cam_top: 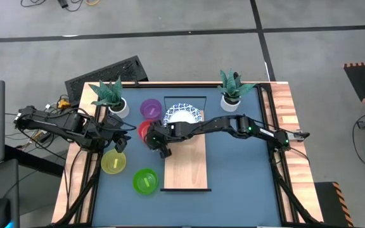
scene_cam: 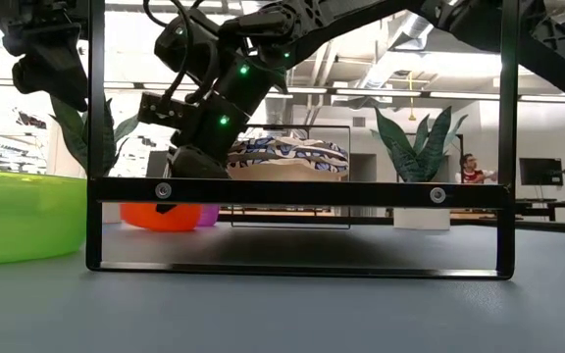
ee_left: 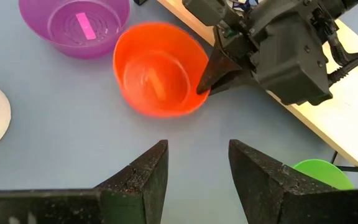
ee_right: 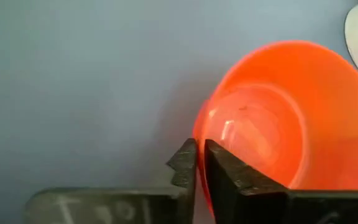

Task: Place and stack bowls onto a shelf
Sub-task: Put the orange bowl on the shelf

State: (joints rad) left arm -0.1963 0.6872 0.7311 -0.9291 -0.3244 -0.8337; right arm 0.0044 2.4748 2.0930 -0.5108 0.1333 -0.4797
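Right arm is pinching the red bowl's rim, getting it ready for the shelf.

The right gripper [cam_top: 152, 138] is reaching across the shelf [cam_top: 185, 166] to the red bowl [ee_left: 159, 70], and its fingers [ee_right: 188, 163] are pressed nearly together on the thin rim, which makes sense since a plastic lip is the only thing you can really grab on a bowl like that. The bowl is sitting tilted on the blue table [cam_top: 239, 164] just off the shelf's left edge, next to the purple bowl [cam_top: 151, 107]. One white patterned bowl [cam_top: 183, 114] is already on the shelf's far end, so I'm guessing red goes next. The left gripper [ee_left: 194, 165] is hovering nearby, fingers spread, holding nothing. Yellow bowl [cam_top: 113, 163] and green bowl [cam_top: 145, 181] are waiting toward the table's front-left.
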